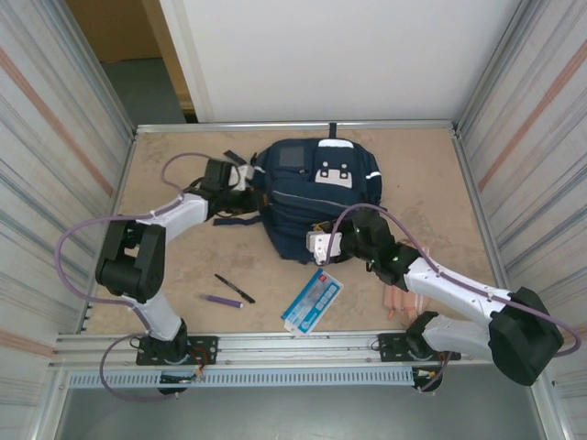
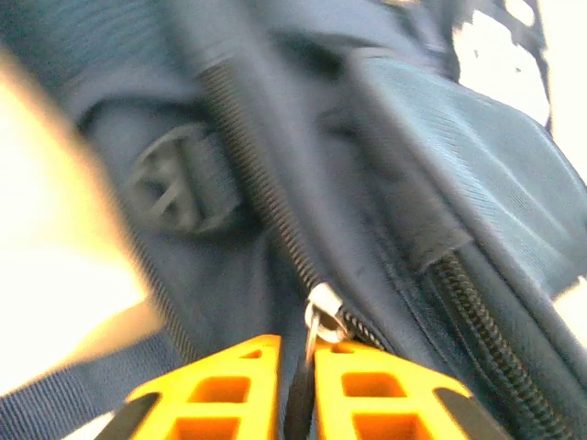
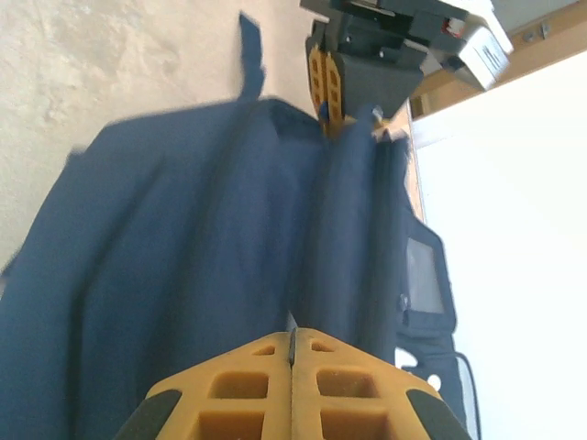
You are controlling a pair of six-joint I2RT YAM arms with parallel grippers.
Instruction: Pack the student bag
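Top external shows us the navy student bag (image 1: 303, 206) upper centre, contents hidden; left gripper (image 2: 298, 356) pinches its zipper pull (image 2: 323, 312), right gripper (image 3: 293, 337) pressed together.

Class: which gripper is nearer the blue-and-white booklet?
Right. The right gripper sits at the near edge of the bag, just beyond the booklet; the left gripper is at its left side.

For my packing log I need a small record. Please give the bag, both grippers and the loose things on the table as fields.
bag: navy student bag, middle of the table
left gripper: at the bag's left side, fingers near together, zipper pull between them; grip unclear
right gripper: shut, tips against the bag's near edge
loose on table: black pen, purple pen, blue-and-white flat pack, pink item beside the right arm
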